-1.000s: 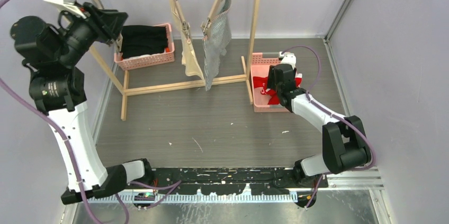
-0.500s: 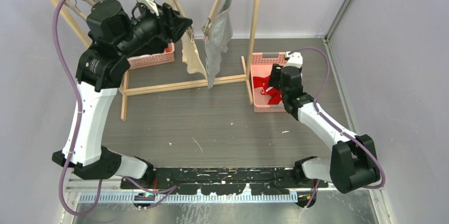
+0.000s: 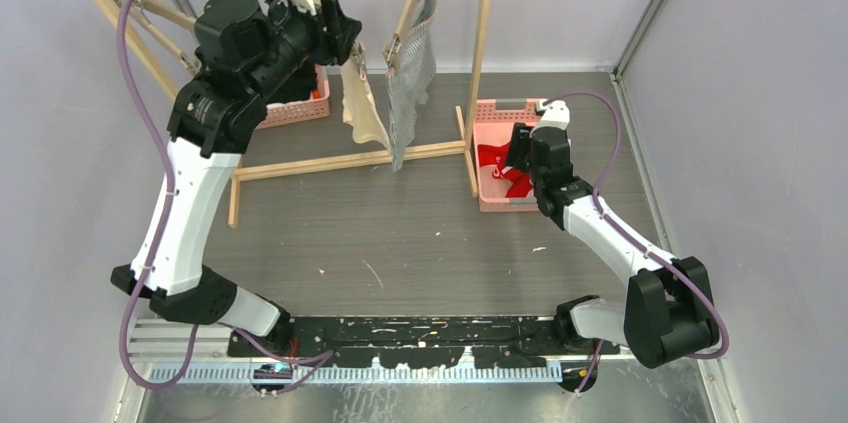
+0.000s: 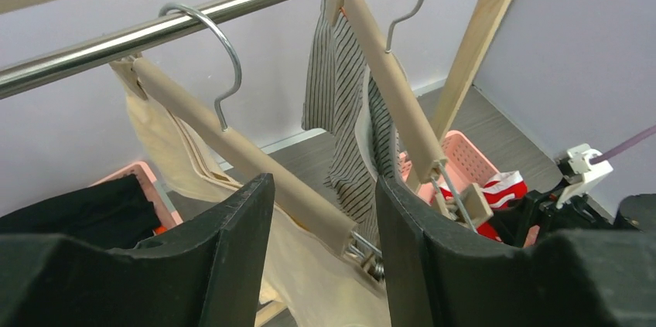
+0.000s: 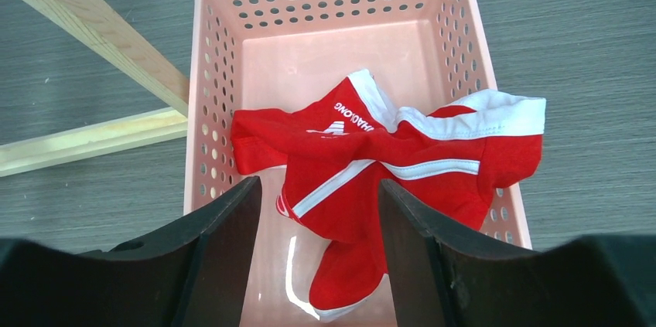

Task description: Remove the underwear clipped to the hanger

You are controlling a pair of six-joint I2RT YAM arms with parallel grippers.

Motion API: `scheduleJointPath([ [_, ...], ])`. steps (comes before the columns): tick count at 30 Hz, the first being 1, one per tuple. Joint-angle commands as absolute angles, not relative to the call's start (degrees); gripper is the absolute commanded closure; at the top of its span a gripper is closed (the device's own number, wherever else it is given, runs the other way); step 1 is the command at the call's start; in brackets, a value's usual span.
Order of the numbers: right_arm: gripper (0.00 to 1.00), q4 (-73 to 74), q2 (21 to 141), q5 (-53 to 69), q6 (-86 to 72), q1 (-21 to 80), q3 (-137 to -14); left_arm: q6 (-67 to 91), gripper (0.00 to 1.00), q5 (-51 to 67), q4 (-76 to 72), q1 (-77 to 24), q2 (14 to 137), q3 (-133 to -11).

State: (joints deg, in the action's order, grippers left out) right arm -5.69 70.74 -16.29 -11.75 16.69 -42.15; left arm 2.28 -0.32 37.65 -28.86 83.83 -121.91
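Roughly a third done: the red underwear (image 5: 387, 165), white trim & lettering, lies crumpled in the pink basket (image 5: 216, 110) on the tabletop (image 3: 420, 233) by the rack's R post. It is off any hanger, w/ the right claw (image 5: 317, 195) hanging just above it, fingers apart & holding nothing. Two pairs are left, both clipped up under the rail (image 4: 232, 10): the cream-beige underwear (image 4: 178, 165) on the nearer wooden hanger (image 4: 247, 161) and the grey striped underwear (image 4: 336, 110) on the second hanger (image 4: 391, 83) beside it. The left claw (image 4: 321, 195) is up near rail height, fingers spread wide either side of the cream pair's hanger bar, close to its metal clip (image 4: 363, 253) & gripping nothing; whether a finger touches the wood can't be told. By the look of it, the cream pair is next, then the grey. Vs. 1 sec ago, the L arm has swung from the rack's far-L end across to the hangers, and in the last half sec it has edged closer in on the cream one. The R arm has lifted a little off the basket, the red pair unmoved inside. Black clothes (image 4: 70, 211) sit in a second basket (image 4: 143, 176) behind the rack, not part of the job.
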Motion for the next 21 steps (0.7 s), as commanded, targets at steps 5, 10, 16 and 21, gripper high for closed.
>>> scheduleJointPath([
  [5, 0.39, -9.12, 68.41, -14.61, -11.22, 16.69, -41.23, 2.37, 0.48, -7.35, 33.90, -30.21, 86.82, -124.77],
  [10, 0.39, -9.40, 68.64, -14.28, -11.26, 16.63, -41.13, 1.52, 0.48, -10.11, 34.43, -30.80, 87.83, -125.78],
  [16, 0.39, -9.49, 69.23, -13.95, -11.36, 16.67, -41.46, 0.64, 0.48, -11.81, 34.37, -31.04, 87.87, -125.63],
  [21, 0.39, -9.45, 69.44, -13.97, -11.32, 16.62, -41.85, -0.40, 0.48, -14.19, 34.28, -31.11, 87.26, -124.73],
])
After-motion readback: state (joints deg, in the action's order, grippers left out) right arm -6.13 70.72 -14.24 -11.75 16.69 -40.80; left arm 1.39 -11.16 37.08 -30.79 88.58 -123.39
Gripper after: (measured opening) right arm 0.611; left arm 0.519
